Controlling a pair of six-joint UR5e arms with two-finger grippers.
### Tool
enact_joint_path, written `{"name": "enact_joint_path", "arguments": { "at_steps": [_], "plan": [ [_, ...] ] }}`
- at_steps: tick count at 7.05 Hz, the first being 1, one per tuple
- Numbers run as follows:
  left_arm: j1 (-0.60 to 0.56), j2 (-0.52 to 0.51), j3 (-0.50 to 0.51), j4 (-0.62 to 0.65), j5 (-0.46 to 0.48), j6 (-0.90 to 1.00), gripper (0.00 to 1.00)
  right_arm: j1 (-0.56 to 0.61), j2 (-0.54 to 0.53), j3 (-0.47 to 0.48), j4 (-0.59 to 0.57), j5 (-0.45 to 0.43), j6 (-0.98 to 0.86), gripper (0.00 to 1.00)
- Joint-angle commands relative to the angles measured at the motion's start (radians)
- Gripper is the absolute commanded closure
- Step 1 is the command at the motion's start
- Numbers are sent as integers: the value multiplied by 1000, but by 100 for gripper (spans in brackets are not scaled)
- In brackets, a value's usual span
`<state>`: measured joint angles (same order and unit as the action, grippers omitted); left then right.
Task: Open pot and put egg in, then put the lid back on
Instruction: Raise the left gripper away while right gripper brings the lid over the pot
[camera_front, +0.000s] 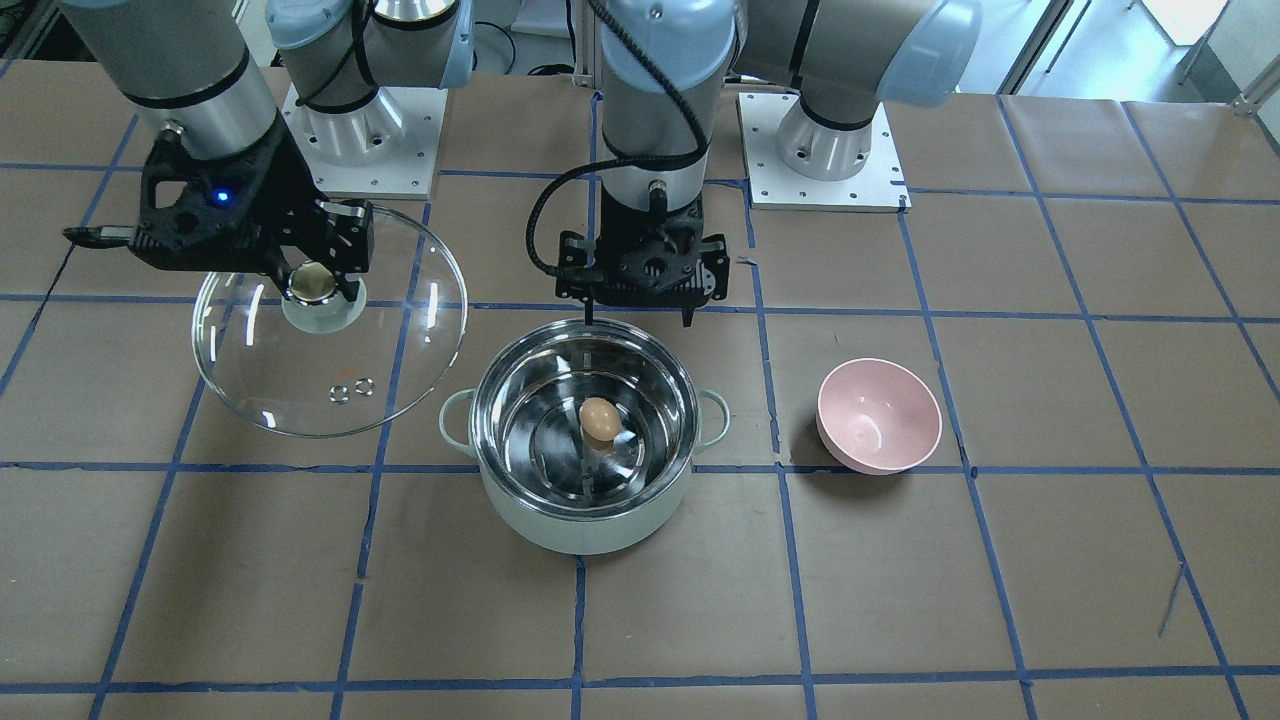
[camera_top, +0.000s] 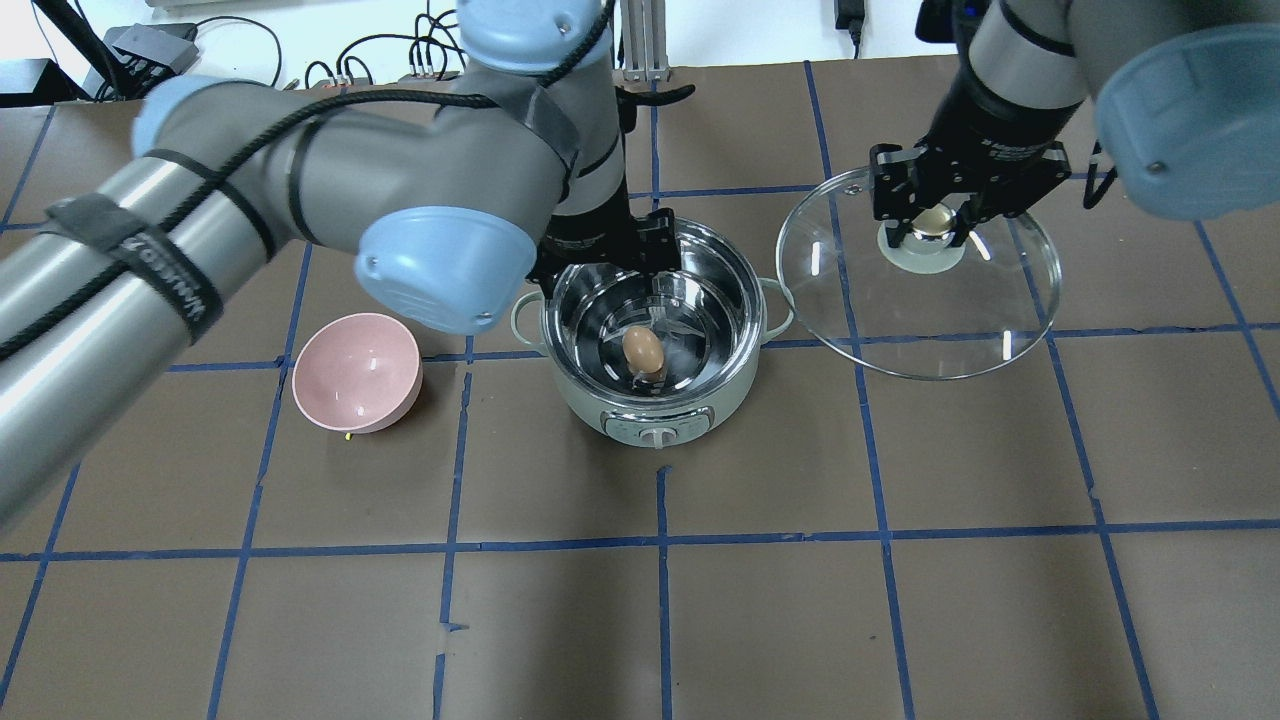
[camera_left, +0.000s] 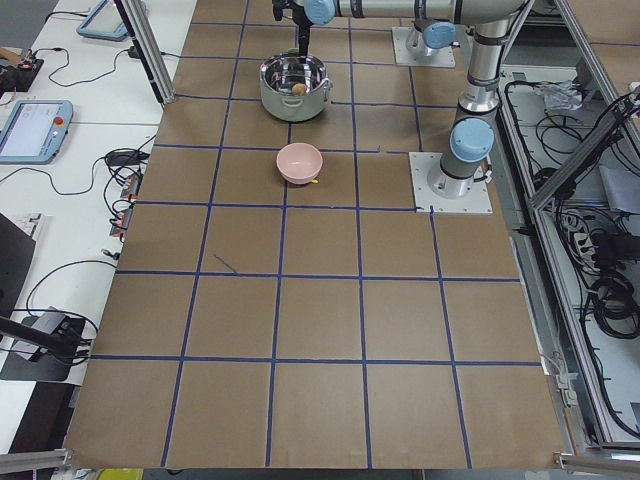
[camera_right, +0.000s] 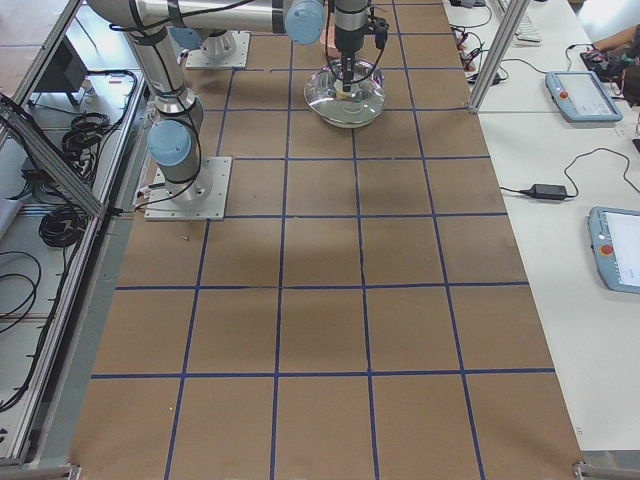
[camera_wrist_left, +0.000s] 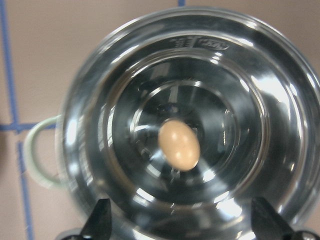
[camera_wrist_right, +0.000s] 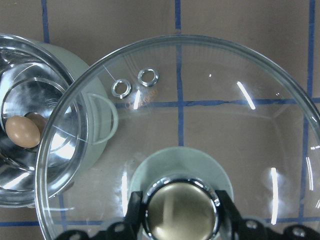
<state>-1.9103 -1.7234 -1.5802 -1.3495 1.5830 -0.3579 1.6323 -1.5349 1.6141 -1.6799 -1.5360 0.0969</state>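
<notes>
1. Steel-lined, mint-green pot (camera_front: 585, 525) stands uncovered at the middle of the table (camera_front: 700, 620); egg (camera_front: 599, 416) lies on its floor, touching no finger.
2. Left gripper (camera_front: 638, 318) hangs over the pot's robot-side rim; jaws spread wide, holding nothing.
3. Right gripper (camera_front: 318, 285) is clamped on the brass knob (camera_wrist_right: 180, 210); lid (camera_front: 400, 340) hangs from it beside the pot, tilted; its rim overlaps one pot handle in the right wrist view.
4. Pink bowl (camera_front: 879, 415) sits on the pot's other side, apart.
</notes>
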Motion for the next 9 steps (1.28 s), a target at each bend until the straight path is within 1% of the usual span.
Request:
{"name": "enact_joint_path", "arguments": {
  "at_steps": [1, 2, 3, 4, 5, 6, 7, 9],
  "plan": [
    [91, 109, 25, -179, 2, 95, 0, 235, 80, -6, -129, -1, 273, 70],
    [123, 125, 20, -194, 20, 141, 0, 300, 128, -8, -224, -1, 347, 70],
    [137, 149, 11, -188, 46, 204, 0, 329, 160, -8, -281, 0, 377, 70],
    [152, 165, 0, -178, 41, 229, 0, 331, 189, -8, -312, 1, 380, 70],
    [189, 166, 8, -145, 40, 238, 0, 331, 237, -14, -377, 1, 397, 70],
    [253, 163, 11, -134, 28, 307, 0, 336, 261, -41, -400, 4, 415, 70],
    [275, 163, 2, -134, 28, 379, 0, 342, 266, -51, -400, 14, 415, 70],
    [267, 166, -1, -135, 0, 369, 0, 342, 285, -42, -399, 16, 409, 70]
  ]
}}
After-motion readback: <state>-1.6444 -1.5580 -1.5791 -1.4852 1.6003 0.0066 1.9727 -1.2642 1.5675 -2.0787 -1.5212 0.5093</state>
